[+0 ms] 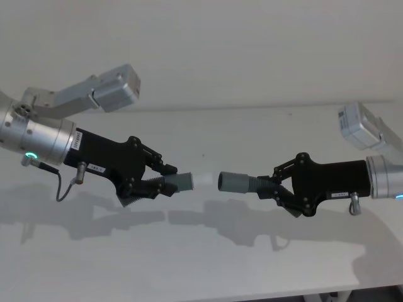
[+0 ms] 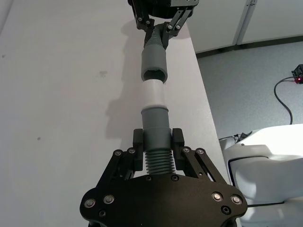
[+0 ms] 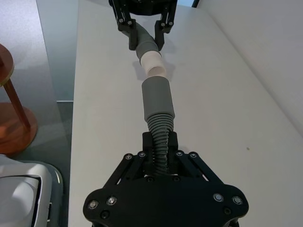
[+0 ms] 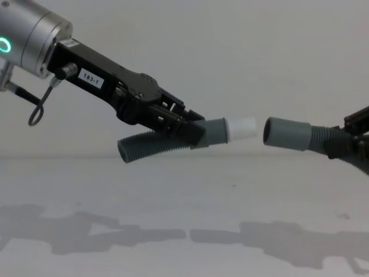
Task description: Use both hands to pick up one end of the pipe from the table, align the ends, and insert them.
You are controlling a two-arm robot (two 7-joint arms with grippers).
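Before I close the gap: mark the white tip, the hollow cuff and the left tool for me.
white tip (image 4: 242, 128): chest view, on the middle of its side.
hollow cuff (image 4: 286, 134): chest view, on its smooth grey wall.
left tool (image 2: 157, 137): left wrist view, between its fingertips, shut on the hose.

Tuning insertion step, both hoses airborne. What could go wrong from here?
1. The white tip and hollow cuff face each other across a gap at slightly different angles; the tip may catch the rim.
2. The right gripper holds flexible ribbing behind its cuff, so pushing could buckle the hose.
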